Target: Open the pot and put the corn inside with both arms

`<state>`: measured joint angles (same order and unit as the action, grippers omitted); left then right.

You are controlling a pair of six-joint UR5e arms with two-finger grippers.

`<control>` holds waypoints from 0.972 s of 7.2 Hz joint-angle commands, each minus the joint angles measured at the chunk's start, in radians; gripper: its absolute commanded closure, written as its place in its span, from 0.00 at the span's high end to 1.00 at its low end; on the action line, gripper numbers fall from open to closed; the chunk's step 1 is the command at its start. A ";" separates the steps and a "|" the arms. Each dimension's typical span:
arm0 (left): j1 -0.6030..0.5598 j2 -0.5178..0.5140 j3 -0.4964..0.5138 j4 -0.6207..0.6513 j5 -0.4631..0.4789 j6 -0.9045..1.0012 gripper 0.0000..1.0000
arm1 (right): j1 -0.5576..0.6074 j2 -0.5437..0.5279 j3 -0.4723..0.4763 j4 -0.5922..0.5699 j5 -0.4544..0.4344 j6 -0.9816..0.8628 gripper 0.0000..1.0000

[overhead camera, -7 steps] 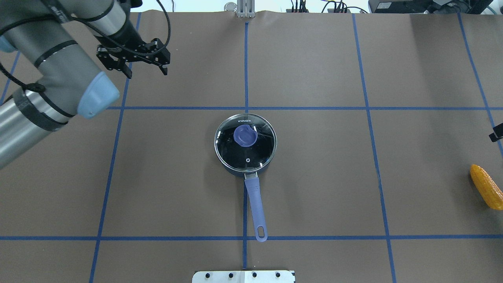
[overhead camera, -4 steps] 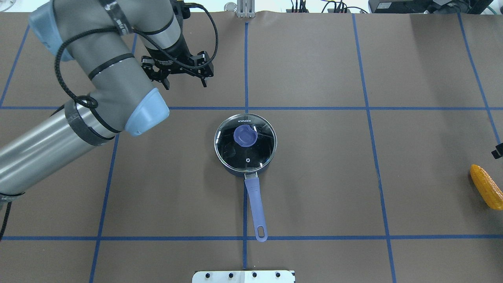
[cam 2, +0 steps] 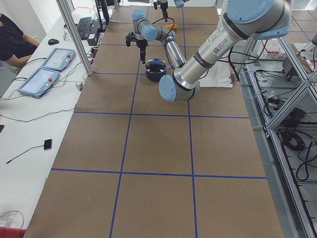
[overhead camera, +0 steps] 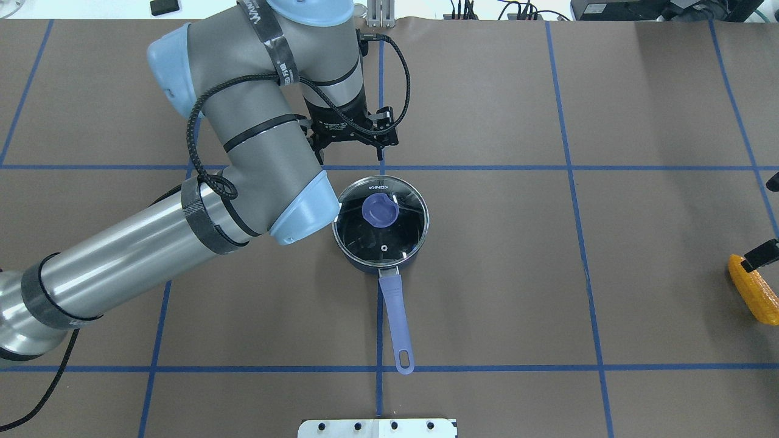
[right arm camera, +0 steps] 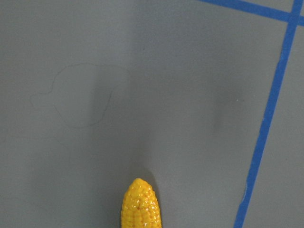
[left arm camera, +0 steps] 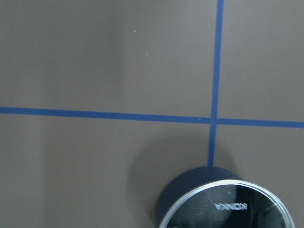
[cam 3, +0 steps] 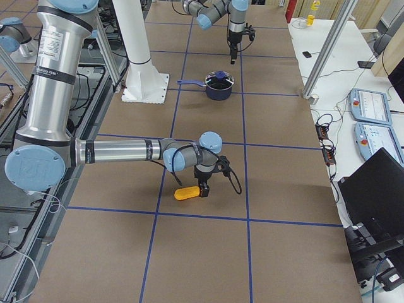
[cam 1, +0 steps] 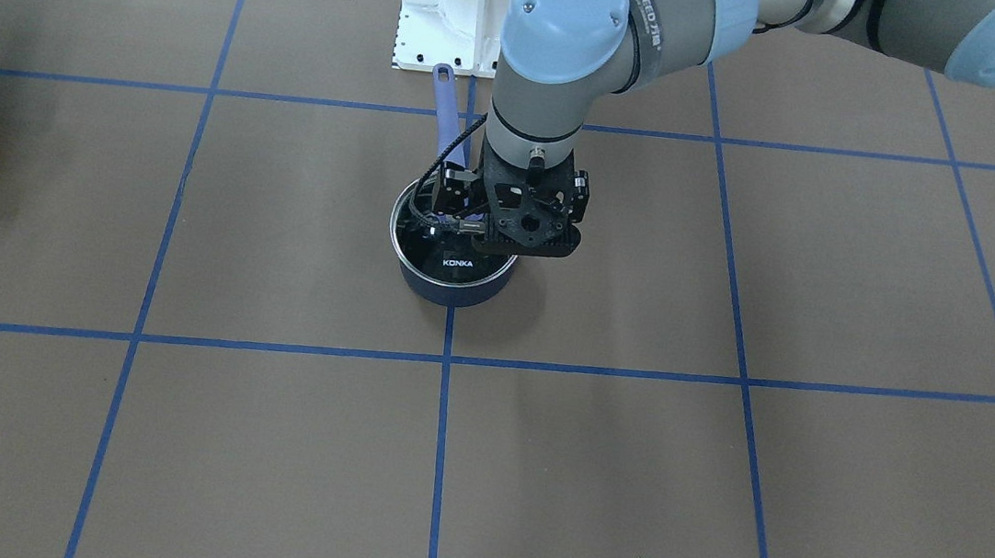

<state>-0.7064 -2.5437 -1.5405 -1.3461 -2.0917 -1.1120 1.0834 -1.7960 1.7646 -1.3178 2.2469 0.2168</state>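
Two grippers, both with fingers spread: the left gripper (overhead camera: 352,148) hangs just past the far rim of the pot (cam 1: 450,292), which sits in the middle of the table (overhead camera: 487,274) on a blue tape line (overhead camera: 378,395) with its lid (overhead camera: 389,234) on, while the right gripper (overhead camera: 768,219) is at the corn (overhead camera: 754,292) lying on the right part of the table. I'd centre the left one over the lavender knob (overhead camera: 380,210), drop straight, pinch, then lift level. Only readable writing is "KONKA" on the lid; the white print on the arm strap (overhead camera: 279,52) is too small for me
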 commanded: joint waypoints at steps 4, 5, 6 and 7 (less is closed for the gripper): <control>0.004 -0.006 -0.001 -0.001 0.002 0.000 1.00 | -0.094 -0.029 -0.033 0.000 -0.024 -0.010 0.83; 0.004 -0.004 -0.001 -0.002 0.002 0.001 1.00 | -0.103 -0.032 -0.033 0.000 -0.030 -0.011 0.74; 0.004 -0.001 -0.003 -0.002 0.002 0.006 1.00 | -0.115 -0.037 -0.033 0.000 -0.038 -0.014 0.58; 0.004 -0.001 -0.003 -0.002 0.002 0.007 1.00 | -0.125 -0.037 -0.031 0.000 -0.053 -0.016 0.53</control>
<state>-0.7026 -2.5461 -1.5425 -1.3482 -2.0893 -1.1075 0.9719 -1.8307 1.7324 -1.3177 2.2092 0.2034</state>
